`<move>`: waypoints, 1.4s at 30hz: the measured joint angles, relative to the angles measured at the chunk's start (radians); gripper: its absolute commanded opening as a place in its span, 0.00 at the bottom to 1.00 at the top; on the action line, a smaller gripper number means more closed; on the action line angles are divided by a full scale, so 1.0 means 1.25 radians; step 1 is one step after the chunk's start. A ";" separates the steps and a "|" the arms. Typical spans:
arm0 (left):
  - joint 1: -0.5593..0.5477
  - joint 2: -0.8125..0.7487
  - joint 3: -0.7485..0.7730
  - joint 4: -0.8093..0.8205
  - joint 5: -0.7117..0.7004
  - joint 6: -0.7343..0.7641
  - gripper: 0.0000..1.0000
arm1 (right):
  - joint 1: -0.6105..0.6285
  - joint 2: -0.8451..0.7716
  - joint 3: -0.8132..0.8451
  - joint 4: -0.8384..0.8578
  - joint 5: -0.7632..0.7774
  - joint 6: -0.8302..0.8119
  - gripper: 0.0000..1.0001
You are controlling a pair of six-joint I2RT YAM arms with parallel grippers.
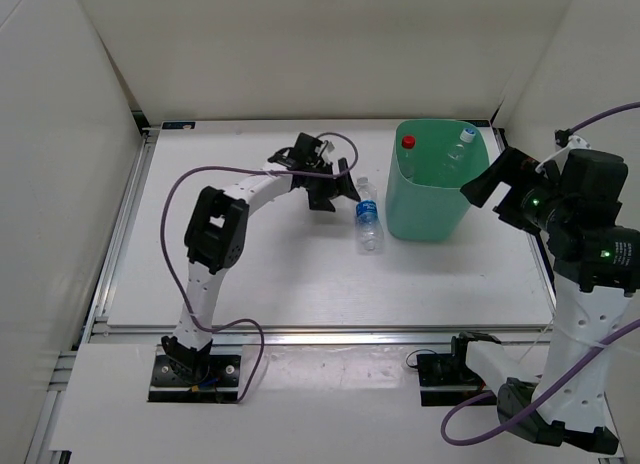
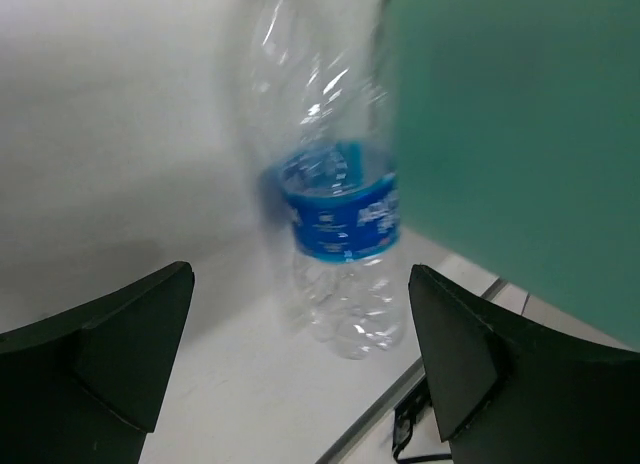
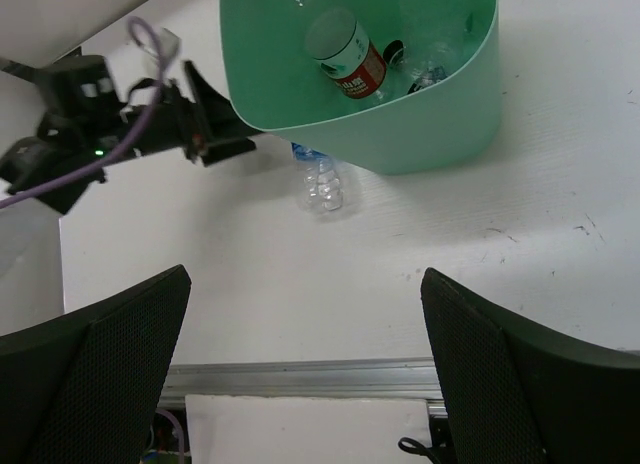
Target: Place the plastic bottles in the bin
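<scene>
A clear plastic bottle with a blue label (image 1: 368,216) (image 2: 340,224) (image 3: 322,179) is on the table against the left wall of the mint-green bin (image 1: 430,199) (image 2: 520,134) (image 3: 440,124), cap toward the far side. It looks blurred in the left wrist view. My left gripper (image 1: 340,194) (image 2: 300,354) is open just left of it, jaws wide and empty, not touching it. Inside the bin are a red-capped bottle (image 1: 408,141) (image 3: 350,59) and a white-capped one (image 1: 466,136). My right gripper (image 1: 490,189) (image 3: 305,374) hangs open and empty, raised at the bin's right side.
The left arm (image 3: 120,124) with its purple cable (image 1: 175,199) reaches across the table's middle. White walls enclose the table at the back and sides. A metal rail (image 3: 300,379) runs along the near edge.
</scene>
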 measured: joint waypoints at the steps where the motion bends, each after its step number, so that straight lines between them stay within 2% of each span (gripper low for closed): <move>1: -0.008 0.026 -0.003 -0.011 0.009 -0.002 1.00 | 0.000 0.002 0.000 0.000 -0.001 0.000 1.00; 4: -0.028 0.067 -0.003 -0.029 0.031 -0.006 1.00 | 0.000 0.005 0.000 0.000 -0.002 0.000 1.00; 14: -0.046 0.090 0.008 -0.021 0.072 -0.027 1.00 | 0.000 0.005 -0.041 0.011 0.001 0.000 1.00; 22: -0.053 0.193 0.143 -0.017 0.107 -0.054 1.00 | 0.000 -0.001 -0.073 0.011 0.004 -0.001 1.00; 23: -0.055 0.206 0.164 -0.019 0.113 -0.059 0.98 | 0.000 0.000 -0.074 0.012 0.004 -0.002 1.00; 25: -0.059 0.233 0.200 -0.014 0.127 -0.071 0.86 | 0.000 0.000 -0.074 0.012 0.007 -0.003 1.00; 26: -0.061 0.243 0.211 -0.013 0.135 -0.079 0.78 | 0.000 -0.001 -0.074 0.012 0.010 -0.004 1.00; 27: -0.062 0.252 0.219 -0.012 0.144 -0.085 0.62 | 0.000 -0.001 -0.074 0.012 0.014 -0.004 1.00; 28: -0.063 0.262 0.223 -0.010 0.155 -0.095 0.58 | 0.000 -0.001 -0.074 0.012 0.017 -0.004 1.00; 31: -0.065 0.273 0.215 0.009 0.202 -0.107 0.58 | 0.000 -0.001 -0.074 0.011 0.024 -0.004 1.00; 36: -0.062 0.179 0.073 0.018 0.187 -0.103 0.58 | 0.000 -0.004 -0.090 0.013 0.026 -0.003 1.00; 39: -0.051 0.089 -0.003 -0.035 0.122 -0.096 0.58 | 0.000 -0.010 -0.111 0.014 0.025 -0.002 1.00; 42: -0.017 -0.015 -0.019 -0.101 0.048 -0.088 0.59 | 0.000 -0.012 -0.124 0.015 0.025 0.000 1.00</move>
